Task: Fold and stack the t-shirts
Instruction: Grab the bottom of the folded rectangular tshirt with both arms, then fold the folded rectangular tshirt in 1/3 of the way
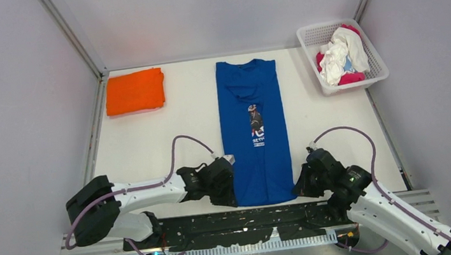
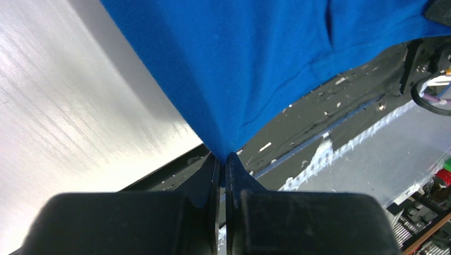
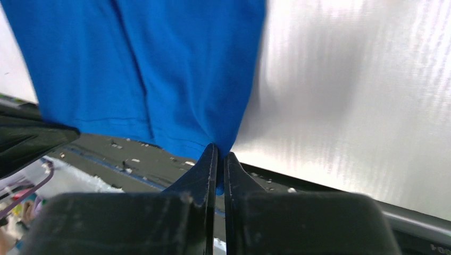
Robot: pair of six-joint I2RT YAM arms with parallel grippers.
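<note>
1. Hidden or unclear: in the top view the fingertips of both grippers are covered by their own black wrist housings at the near hem of the blue t-shirt (image 1: 252, 99). The shirt's sleeves are folded inward, so only a long narrow panel shows. A fold cuts off the left part of its print (image 1: 256, 124). In the white lattice basket (image 1: 310, 36) at the far right, a white t-shirt (image 1: 343, 53) lies tangled over a magenta t-shirt (image 1: 352, 78). How many garments the heap holds cannot be told. The left wrist view shows only one hem corner of the blue shirt.
2. Left gripper (image 2: 223, 159): the jaws are pressed together with only a hairline slit between them. They pinch the near-left hem corner of the blue t-shirt, and the cloth draws to a point at the tips.
3. Right gripper (image 3: 219, 151): the jaws are likewise closed to a thin slit, clamping the near-right hem corner. The hem stitching is visible just beside the tips.
4. Blue t-shirt, location: it lies lengthwise in the middle of the white table (image 1: 148, 143), with the collar at the far side. The hem is at the near edge beside the black strip (image 1: 234, 224), and both near corners are held.
5. Orange t-shirt (image 1: 135, 91): it is folded into a flat rectangle at the far left of the table, well apart from the blue one.
6. Writing: a dark figure on the print has white lettering below it. The lettering is partly folded under and too small to read with certainty.
</note>
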